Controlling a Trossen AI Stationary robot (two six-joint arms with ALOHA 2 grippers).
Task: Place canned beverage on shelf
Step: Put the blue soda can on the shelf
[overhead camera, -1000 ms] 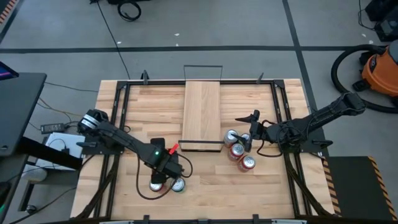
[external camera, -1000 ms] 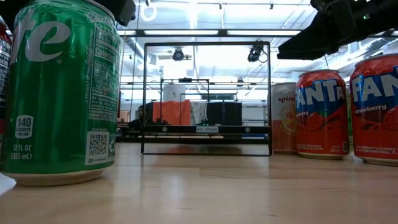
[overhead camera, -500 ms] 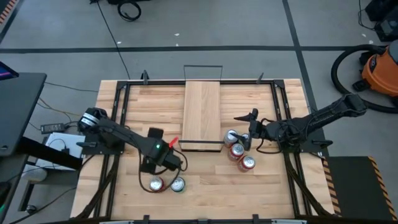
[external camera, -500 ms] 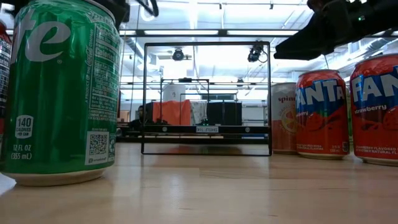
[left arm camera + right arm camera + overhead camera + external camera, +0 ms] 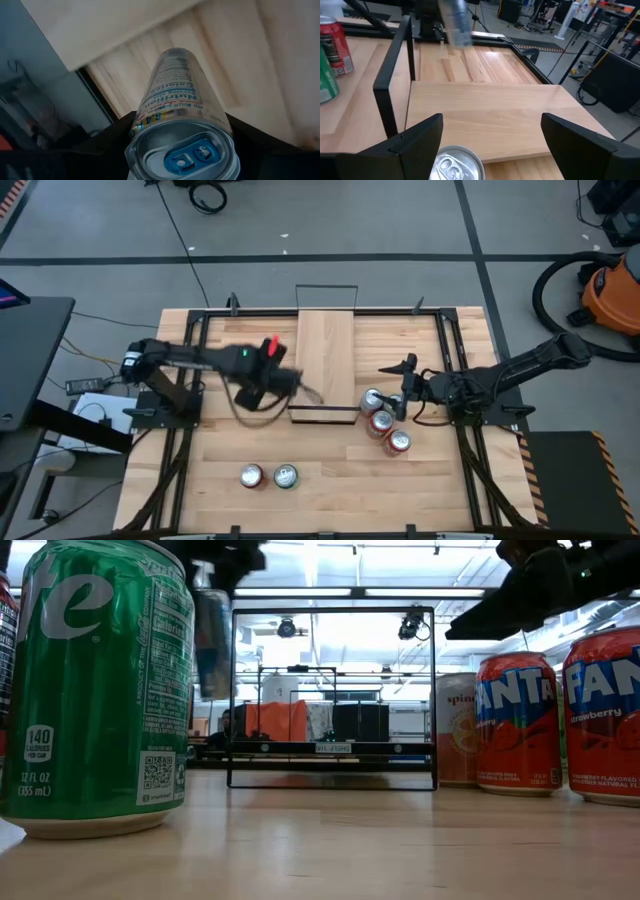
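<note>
Tabletop: slatted light wood with a black frame; grey floor with dark tape lines around it.
Left gripper: raised over the tabletop just beside the shelf's left long edge, pinching a silver can that hangs clear of the wood.
Green can: upright near the tabletop's front edge, close to a red can on its left.
Shelf: pale board lying lengthwise at the tabletop's centre, black wire rails at its short ends; bare.
Can cluster: four upright cans close together by the shelf's front right corner.
Right gripper: raised over that cluster, fingers spread, holding nothing.
Room: orange vacuum on the floor at far right; bright ceiling lights and dark equipment behind the table in the low view.
</note>
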